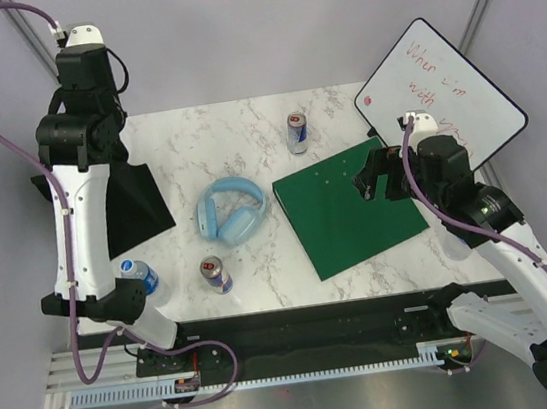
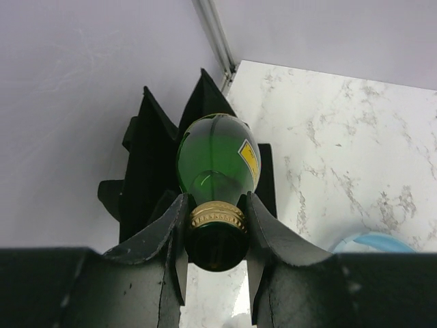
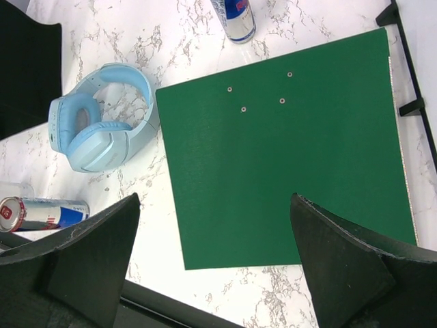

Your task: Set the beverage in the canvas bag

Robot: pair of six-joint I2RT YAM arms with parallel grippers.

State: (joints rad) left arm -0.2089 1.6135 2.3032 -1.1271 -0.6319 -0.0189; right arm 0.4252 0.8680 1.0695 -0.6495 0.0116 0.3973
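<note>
A white marble-patterned table [image 1: 246, 148] stands against plain grey walls. From above, the left arm [image 1: 80, 205] reaches over a floppy black canvas bag [image 1: 143, 207] at the table's left edge; its fingers are hidden under the arm here. Well to the side of the bag lie pale blue over-ear headphones [image 1: 231, 212], a blue-and-silver drink can [image 1: 296, 133], a second can [image 1: 215, 274] and a clear plastic water bottle [image 1: 142, 277]. The right gripper [image 1: 376, 176] hangs over a flat green board [image 1: 350, 210], with a tilted whiteboard [image 1: 437, 92] behind it.

In the left wrist view, the left gripper [image 2: 217, 232] is clamped tight on the gold-collared neck of a green glass bottle [image 2: 218, 160], whose body points out past the fingertips. The bag's black folds rise just beyond and below the bottle. Whether its mouth gapes under the bottle cannot be told.

In the right wrist view, the right gripper's fingers [image 3: 89, 253] are spread as wide as they go with nothing between them, only the green board below.

The risk, as I judge it, lies in the release. A neck-only grip lets a heavy bottle swing or slip, and a floppy, half-collapsed bag mouth could catch the base. The glass might then tip outside the bag, near the table's edge.
</note>
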